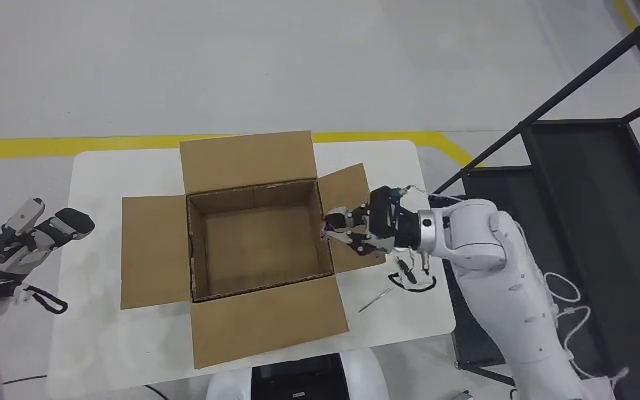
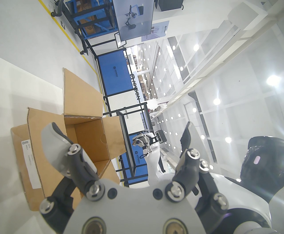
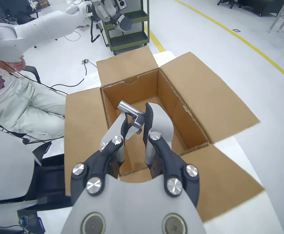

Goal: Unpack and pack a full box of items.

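Box (image 3: 199, 93) corrugated cardboard, flaps open; right gripper (image 3: 135, 115) pinches shiny metal piece (image 3: 135, 124).

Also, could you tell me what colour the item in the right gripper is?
The item is shiny silver, seen best in the right wrist view.

On my top feed the white table (image 1: 108, 176) sits just this side of a yellow floor line (image 1: 90, 146), with a black metal rack (image 1: 590, 190) close off its right end. My right wrist feed shows a green wheeled cart (image 3: 127, 38); the left wrist feed shows blue partition panels (image 2: 113, 66) below a big wall screen (image 2: 135, 20).
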You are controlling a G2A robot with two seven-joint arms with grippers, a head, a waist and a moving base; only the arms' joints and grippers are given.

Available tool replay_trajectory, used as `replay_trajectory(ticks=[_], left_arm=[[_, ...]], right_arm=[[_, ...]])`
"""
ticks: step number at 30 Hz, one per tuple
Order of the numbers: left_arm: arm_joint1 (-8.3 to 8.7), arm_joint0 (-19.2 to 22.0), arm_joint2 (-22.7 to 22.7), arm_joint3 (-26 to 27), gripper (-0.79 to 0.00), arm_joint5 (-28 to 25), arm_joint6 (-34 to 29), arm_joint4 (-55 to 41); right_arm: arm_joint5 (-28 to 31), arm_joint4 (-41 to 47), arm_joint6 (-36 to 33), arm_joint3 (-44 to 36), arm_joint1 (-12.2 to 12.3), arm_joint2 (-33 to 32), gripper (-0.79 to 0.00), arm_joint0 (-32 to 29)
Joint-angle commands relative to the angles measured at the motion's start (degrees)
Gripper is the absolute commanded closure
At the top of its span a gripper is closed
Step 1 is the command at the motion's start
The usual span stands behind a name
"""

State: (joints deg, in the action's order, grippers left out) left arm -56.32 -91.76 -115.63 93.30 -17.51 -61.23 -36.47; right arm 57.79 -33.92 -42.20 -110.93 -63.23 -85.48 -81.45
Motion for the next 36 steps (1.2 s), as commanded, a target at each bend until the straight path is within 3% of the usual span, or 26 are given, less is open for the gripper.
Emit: replay_trajectory(ticks=[1, 6, 11, 15, 18, 25, 32, 36], left_arm=[[0.0, 0.0, 0.0, 0.0, -0.785, 0.0, 0.0, 0.0], [0.0, 0.0, 0.0, 0.0, -0.785, 0.0, 0.0, 0.0], [0.0, 0.0, 0.0, 0.0, -0.785, 0.0, 0.0, 0.0], [0.0, 0.0, 0.0, 0.0, -0.785, 0.0, 0.0, 0.0], [0.0, 0.0, 0.0, 0.0, -0.785, 0.0, 0.0, 0.0], [0.0, 0.0, 0.0, 0.0, -0.785, 0.0, 0.0, 0.0], [0.0, 0.0, 0.0, 0.0, -0.785, 0.0, 0.0, 0.0], [0.0, 0.0, 0.0, 0.0, -0.785, 0.0, 0.0, 0.0]], right_arm=[[0.2, 2.1, -2.3, -1.7, 0.9, -4.3, 0.0, -5.2], [0.2, 5.4, -3.9, -3.3, 2.7, -10.8, 0.0, -13.6], [0.2, 7.4, -0.6, -3.1, 3.6, -16.2, 0.0, -20.9], [0.2, 7.6, 2.0, -4.2, 4.3, -17.2, 0.0, -25.7], [0.2, 6.4, -0.8, -2.9, 5.4, -16.0, 0.0, -27.6], [-1.1, 4.1, -5.4, 5.3, 8.5, -10.1, 0.0, -26.1], [-12.5, 5.1, -16.7, 12.1, 10.3, -3.8, 0.0, -18.5], [-15.4, 4.6, -16.3, 16.5, 10.0, 0.1, 0.0, -12.7]])
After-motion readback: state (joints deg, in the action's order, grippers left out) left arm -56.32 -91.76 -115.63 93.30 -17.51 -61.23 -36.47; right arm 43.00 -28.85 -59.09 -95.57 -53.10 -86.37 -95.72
